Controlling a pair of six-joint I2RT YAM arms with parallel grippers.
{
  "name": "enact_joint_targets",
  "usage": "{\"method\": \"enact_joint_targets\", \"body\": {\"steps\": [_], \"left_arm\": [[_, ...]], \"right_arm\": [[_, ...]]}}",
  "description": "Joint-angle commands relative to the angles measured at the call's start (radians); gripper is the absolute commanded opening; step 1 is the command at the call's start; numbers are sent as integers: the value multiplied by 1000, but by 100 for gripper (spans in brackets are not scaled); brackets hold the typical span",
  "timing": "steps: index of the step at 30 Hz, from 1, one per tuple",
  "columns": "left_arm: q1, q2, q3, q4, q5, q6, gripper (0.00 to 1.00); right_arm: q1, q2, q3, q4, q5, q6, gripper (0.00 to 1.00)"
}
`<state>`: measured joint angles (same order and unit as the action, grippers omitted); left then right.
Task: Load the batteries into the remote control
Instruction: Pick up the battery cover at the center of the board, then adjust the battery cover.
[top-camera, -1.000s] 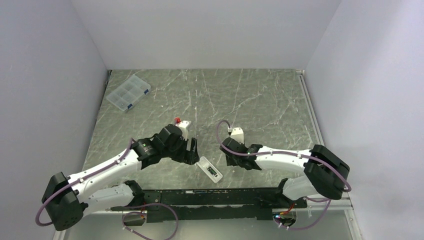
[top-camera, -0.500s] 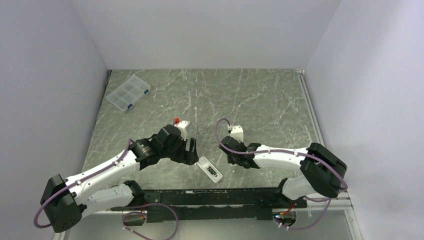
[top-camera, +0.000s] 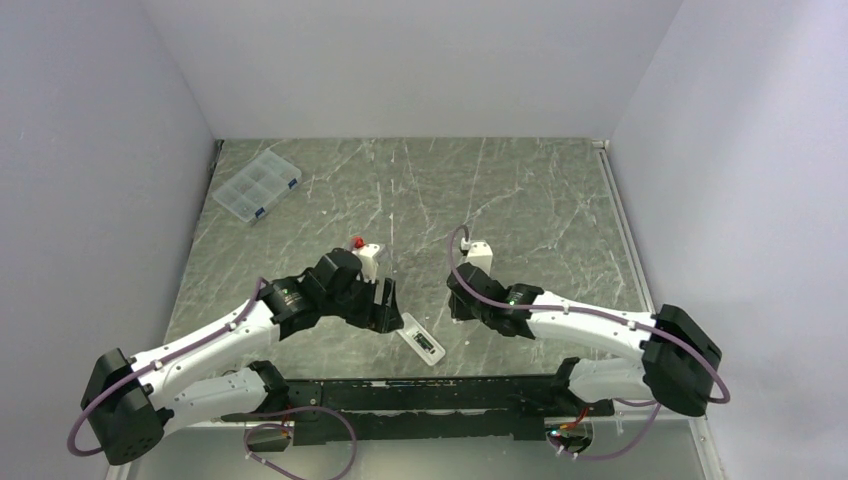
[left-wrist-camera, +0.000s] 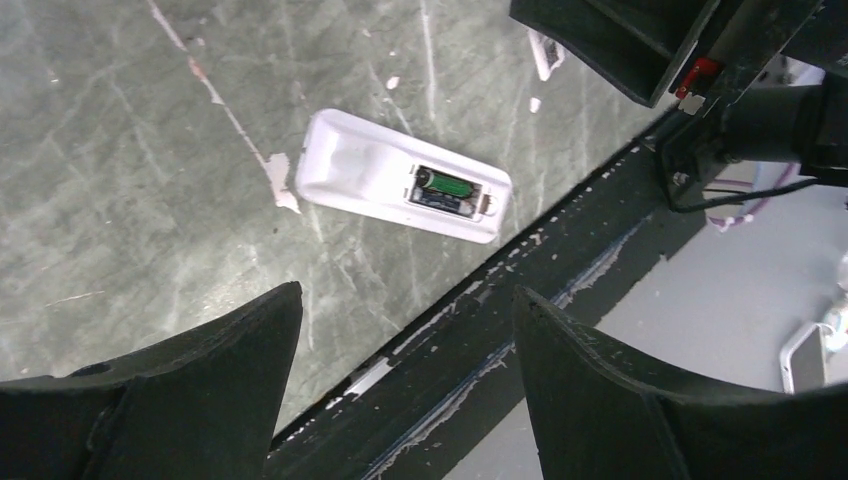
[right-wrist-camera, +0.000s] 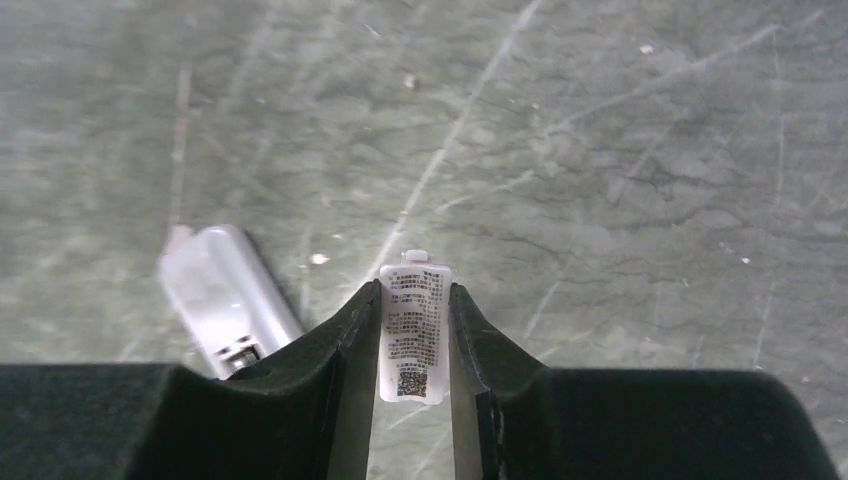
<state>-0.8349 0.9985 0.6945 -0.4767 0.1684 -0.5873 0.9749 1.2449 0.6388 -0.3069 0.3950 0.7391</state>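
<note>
**Right wrist view: cover piece pinched beside the remote, recess left open**

Right wrist view showed the right gripper narrowed onto a small white cover piece, its printed label facing the camera, one finger against each long edge. A second before, those jaws had stood wider, so the pinch was fresh. In the top view the right arm's elbow had also swung outward, away from the remote control, while the gripper itself stayed just to the remote's right.

The remote had not shifted. It lay back-up on the table, close to the near rail, with its battery recess uncovered. Something greenish sat in that recess, probably one of the batteries, though the frames were too small to settle it. No loose battery showed in any view.

The left gripper hung above the remote with its jaws spread wide and nothing between them. A clear compartment box stood well apart from the remote, toward the far left corner.

With the cover in hand and out of the way, the recess was reachable. The loading itself looked finished; the next move likely called for fitting the cover back on the remote. A thin flat piece held only by its edges could easily slip or twist.
</note>
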Motion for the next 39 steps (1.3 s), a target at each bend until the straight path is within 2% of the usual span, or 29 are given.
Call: {"method": "enact_joint_targets", "body": {"steps": [1, 6, 13, 23, 39], "left_arm": [[-4, -5, 41, 81, 110, -41, 81], [-9, -15, -5, 208, 187, -132, 81], [-43, -4, -96, 392, 166, -248, 78], [-115, 59, -71, 418, 71, -259, 74], [-132, 61, -114, 516, -83, -349, 57]], "right_arm": [[-4, -65, 51, 14, -72, 32, 15], [-4, -103, 49, 64, -153, 74, 15], [-4, -148, 51, 117, -207, 137, 15], [-4, -149, 79, 152, -237, 190, 16], [-4, -183, 62, 191, -254, 258, 14]]}}
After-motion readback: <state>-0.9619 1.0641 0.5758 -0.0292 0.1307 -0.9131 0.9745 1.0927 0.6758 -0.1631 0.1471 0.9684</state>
